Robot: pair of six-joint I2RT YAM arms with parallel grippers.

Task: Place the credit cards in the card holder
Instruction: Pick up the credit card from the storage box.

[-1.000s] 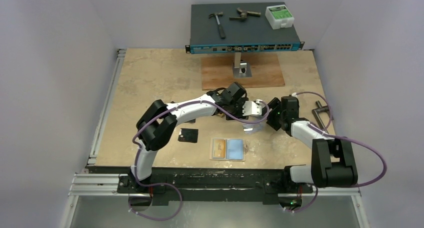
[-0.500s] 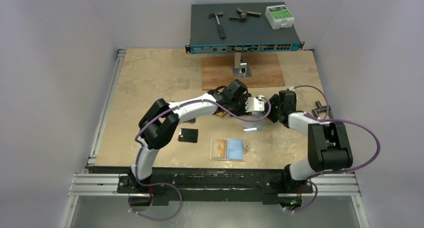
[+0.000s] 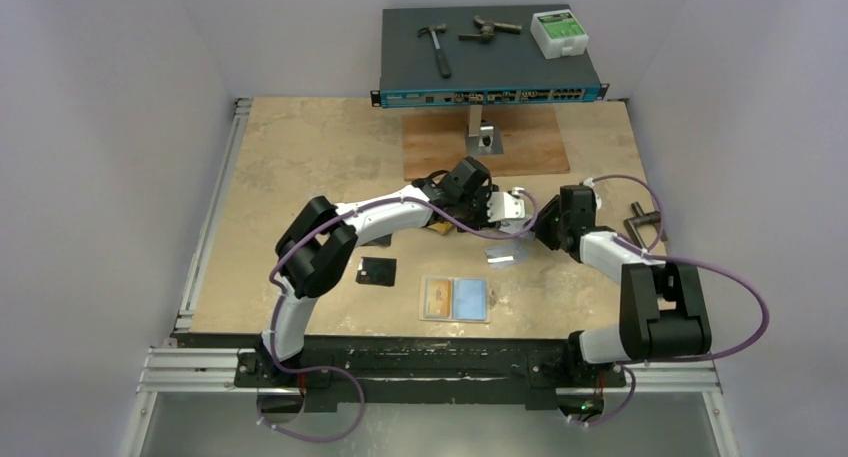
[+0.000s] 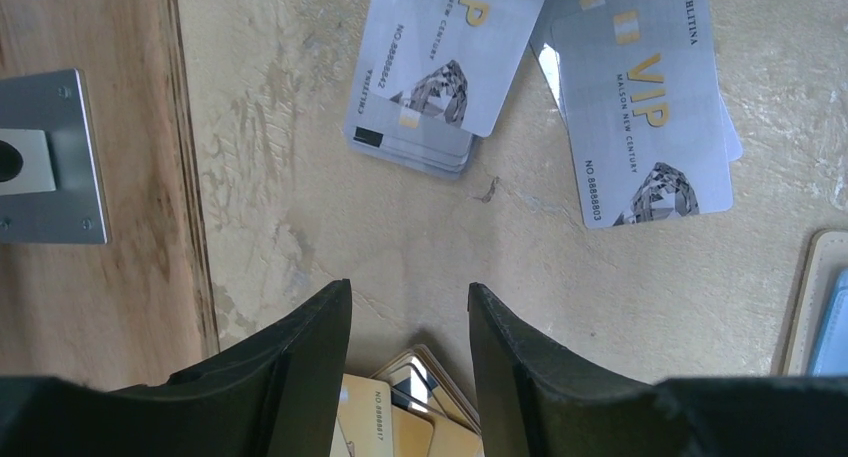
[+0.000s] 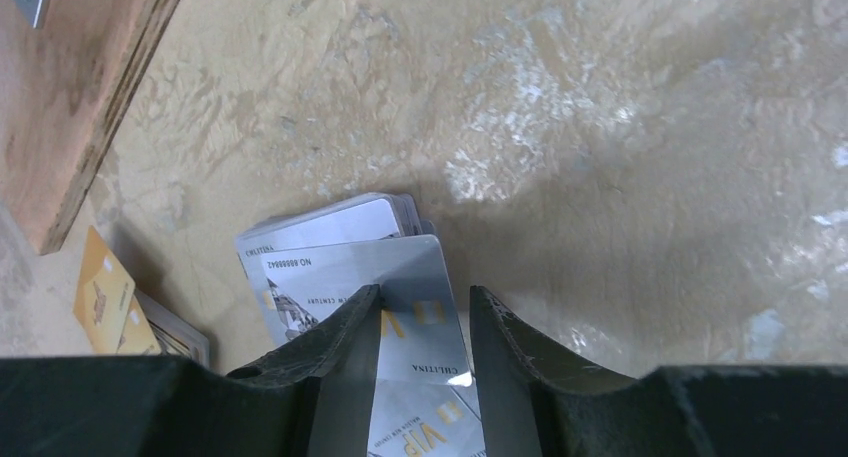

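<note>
Tan tabletop (image 3: 300,177) under your arms carried everything in play: the card holder (image 3: 457,299) lay open at lower centre of the top view, well apart from both grippers. Over the last second your right gripper (image 5: 425,295) had drawn in toward the upper left, onto the silver cards (image 5: 340,232) — jaws parted over the top card, not visibly clamping it. Your left gripper (image 4: 408,292) had shifted only slightly, jaws spread and empty above the gold cards (image 4: 400,422). Judging by that, a pickup was only starting — no card was yet heading for the holder.
</note>
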